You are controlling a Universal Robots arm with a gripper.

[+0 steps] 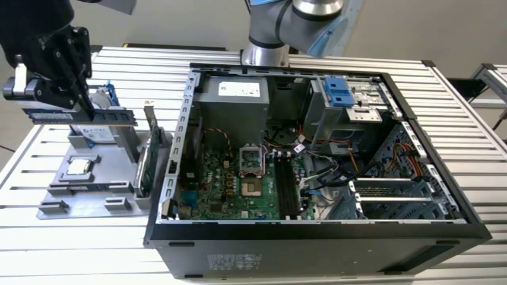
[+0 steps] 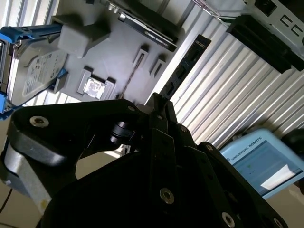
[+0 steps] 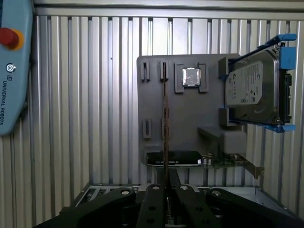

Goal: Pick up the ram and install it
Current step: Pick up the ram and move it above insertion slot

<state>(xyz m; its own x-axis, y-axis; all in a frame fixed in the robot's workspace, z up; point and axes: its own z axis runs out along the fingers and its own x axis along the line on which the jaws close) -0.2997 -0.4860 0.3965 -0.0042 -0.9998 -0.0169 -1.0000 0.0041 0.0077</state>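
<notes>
Upper left of the exterior view, gripper [image 1: 85, 107] pinches the ram [image 1: 115, 114] level, well above the grey parts fixture [image 1: 103, 169]; pick judged done, carry in hand; seating would call for lining its edge over the motherboard's memory slots [image 1: 287, 184], frame centre.

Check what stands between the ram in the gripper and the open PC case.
The green expansion card, upright, stands between the ram in the gripper and the PC case wall, in the exterior view.
</notes>
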